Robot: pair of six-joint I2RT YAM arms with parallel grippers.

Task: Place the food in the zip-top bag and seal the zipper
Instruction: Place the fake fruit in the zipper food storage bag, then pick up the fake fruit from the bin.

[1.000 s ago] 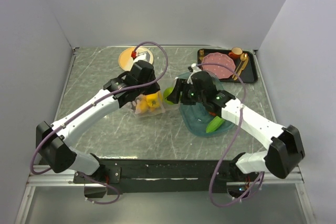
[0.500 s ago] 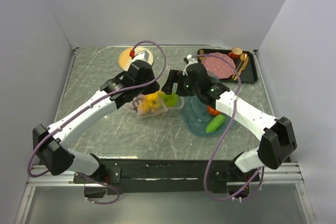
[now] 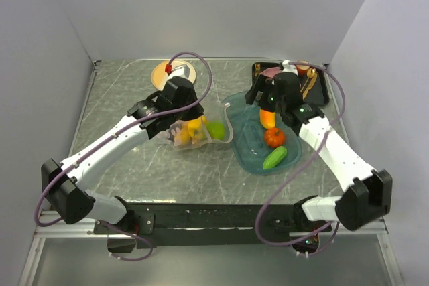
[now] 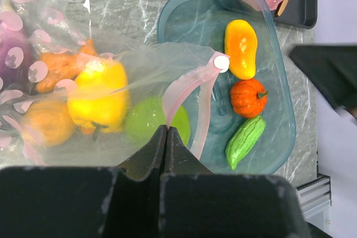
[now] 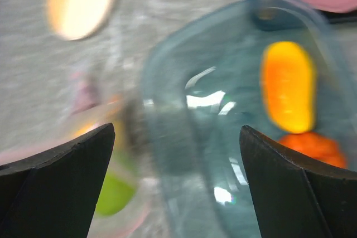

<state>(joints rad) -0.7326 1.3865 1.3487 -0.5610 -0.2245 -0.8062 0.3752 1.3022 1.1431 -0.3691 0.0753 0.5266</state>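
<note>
The zip-top bag (image 3: 194, 133) lies at mid-table. It holds a yellow pepper (image 4: 97, 96), a green apple (image 4: 149, 122), orange pieces (image 4: 42, 124) and a purple eggplant (image 4: 14, 54). My left gripper (image 4: 167, 129) is shut on the pink zipper (image 4: 189, 85), holding the bag's mouth up; it also shows in the top view (image 3: 196, 116). An orange piece (image 3: 267, 118), a red-orange pumpkin (image 3: 274, 136) and a green cucumber (image 3: 275, 158) lie in the teal tray (image 3: 249, 144). My right gripper (image 3: 260, 98) is open and empty above the tray's far end; its wrist view (image 5: 178, 154) is blurred.
A black tray with a pink plate (image 3: 281, 82) and brown items stands at the back right, just behind my right gripper. An orange-and-white round disc (image 3: 171, 72) lies at the back, behind my left arm. Grey walls close in the left, back and right.
My right gripper carried the green apple to the bag's mouth, let it go inside, and drew back right over the tray. My left gripper kept hold of the zipper.
</note>
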